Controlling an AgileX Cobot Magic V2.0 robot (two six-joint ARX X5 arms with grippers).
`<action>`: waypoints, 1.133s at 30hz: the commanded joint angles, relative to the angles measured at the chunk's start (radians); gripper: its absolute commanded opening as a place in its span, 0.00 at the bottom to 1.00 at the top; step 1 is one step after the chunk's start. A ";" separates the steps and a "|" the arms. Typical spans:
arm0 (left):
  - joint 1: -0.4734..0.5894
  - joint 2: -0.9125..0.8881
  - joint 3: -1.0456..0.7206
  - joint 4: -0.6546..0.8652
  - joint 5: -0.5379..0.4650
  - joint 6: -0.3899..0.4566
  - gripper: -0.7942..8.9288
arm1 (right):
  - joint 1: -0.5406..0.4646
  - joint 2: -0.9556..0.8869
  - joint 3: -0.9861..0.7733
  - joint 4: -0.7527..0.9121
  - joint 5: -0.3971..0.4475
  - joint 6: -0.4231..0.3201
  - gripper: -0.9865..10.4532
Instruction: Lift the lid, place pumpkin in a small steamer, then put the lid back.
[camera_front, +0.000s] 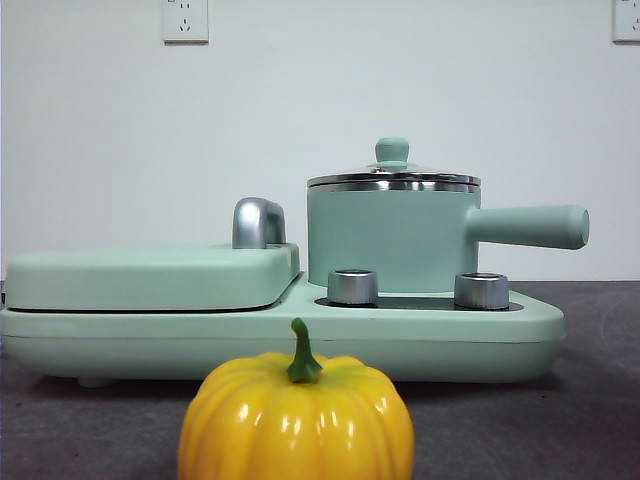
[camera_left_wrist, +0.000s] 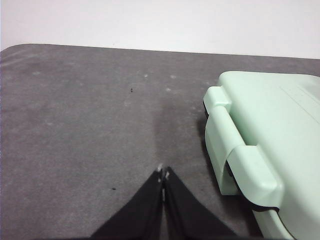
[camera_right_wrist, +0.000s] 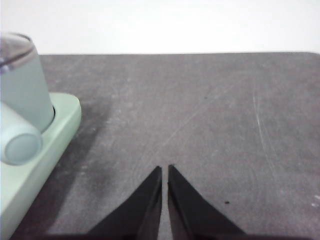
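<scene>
The yellow ribbed pumpkin (camera_front: 296, 418) with a green stem sits on the dark table at the very front, near the camera. Behind it the mint-green small steamer (camera_front: 390, 240) stands on the right half of the cooker base, its long handle (camera_front: 528, 226) pointing right. The glass lid (camera_front: 393, 177) with its mint-green knob rests on the steamer. My left gripper (camera_left_wrist: 163, 174) is shut and empty above bare table beside the griddle cover (camera_left_wrist: 272, 130). My right gripper (camera_right_wrist: 164, 169) is shut and empty above bare table beside the steamer (camera_right_wrist: 22, 87). Neither gripper shows in the front view.
The mint-green cooker base (camera_front: 440, 335) carries a flat griddle cover (camera_front: 150, 275) on its left half with a steel hinge piece (camera_front: 257, 222), and two steel dials (camera_front: 352, 286) in front of the steamer. A white wall with sockets (camera_front: 185, 20) stands behind.
</scene>
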 joint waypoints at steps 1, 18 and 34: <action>0.002 -0.002 -0.018 -0.005 0.002 -0.042 0.09 | 0.000 -0.002 -0.004 0.005 -0.006 0.034 0.10; -0.043 0.134 0.213 -0.143 0.097 -0.375 0.09 | 0.002 0.014 0.197 -0.071 -0.199 0.431 0.10; -0.128 0.648 0.723 -0.356 0.550 -0.130 0.09 | 0.002 0.339 0.708 -0.550 -0.605 0.165 0.10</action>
